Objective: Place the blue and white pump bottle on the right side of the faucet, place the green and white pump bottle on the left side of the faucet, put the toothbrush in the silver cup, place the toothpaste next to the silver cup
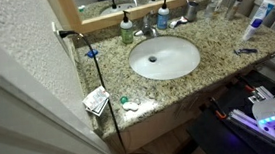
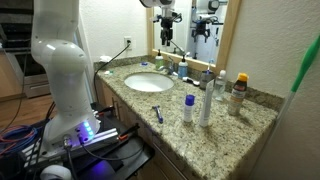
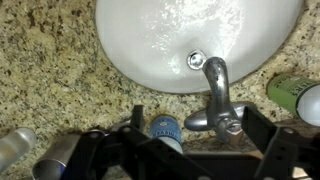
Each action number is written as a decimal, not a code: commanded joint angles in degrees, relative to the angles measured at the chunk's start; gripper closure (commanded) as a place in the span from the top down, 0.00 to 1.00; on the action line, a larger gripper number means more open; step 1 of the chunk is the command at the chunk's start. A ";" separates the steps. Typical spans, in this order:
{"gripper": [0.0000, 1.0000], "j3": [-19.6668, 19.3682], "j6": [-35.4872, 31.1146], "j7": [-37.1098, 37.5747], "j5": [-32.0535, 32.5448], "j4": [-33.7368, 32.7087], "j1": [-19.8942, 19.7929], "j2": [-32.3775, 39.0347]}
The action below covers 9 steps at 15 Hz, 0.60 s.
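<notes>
My gripper (image 3: 197, 124) hangs open above the back of the basin, and shows in front of the mirror in an exterior view (image 2: 167, 36). In the wrist view the chrome faucet (image 3: 215, 92) and the blue and white pump bottle (image 3: 166, 131) both sit between the spread fingers, untouched. The green and white pump bottle (image 3: 296, 93) stands outside the fingers. In an exterior view the green bottle (image 1: 126, 29) is left of the faucet (image 1: 148, 29) and the blue bottle (image 1: 163, 19) right of it. The silver cup (image 3: 60, 156) stands further along the back edge. The toothbrush and toothpaste are too small to make out.
The white sink (image 1: 164, 57) fills the middle of the granite counter (image 1: 227, 64). Tall bottles (image 2: 205, 95) stand at one end, a blue handled item (image 1: 244, 50) lies near them. A folded packet (image 1: 97, 99) lies at the opposite front corner. The mirror and wall close the back.
</notes>
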<state>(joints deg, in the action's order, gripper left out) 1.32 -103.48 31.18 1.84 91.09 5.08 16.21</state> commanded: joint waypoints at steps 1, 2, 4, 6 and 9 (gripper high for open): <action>1.00 -0.54 0.15 -0.11 -0.16 -0.93 0.74 0.63; 1.00 -0.55 0.16 -0.11 -0.17 -1.36 0.79 0.90; 1.00 -0.81 -0.88 1.42 1.64 -3.03 1.38 3.99; 1.00 -0.50 -4.46 0.43 0.61 -4.34 1.34 6.43; 1.00 -0.45 -4.71 -1.43 -2.30 -9.29 0.70 10.94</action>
<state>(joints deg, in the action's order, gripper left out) 1.11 -107.99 31.90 2.01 87.71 6.13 22.17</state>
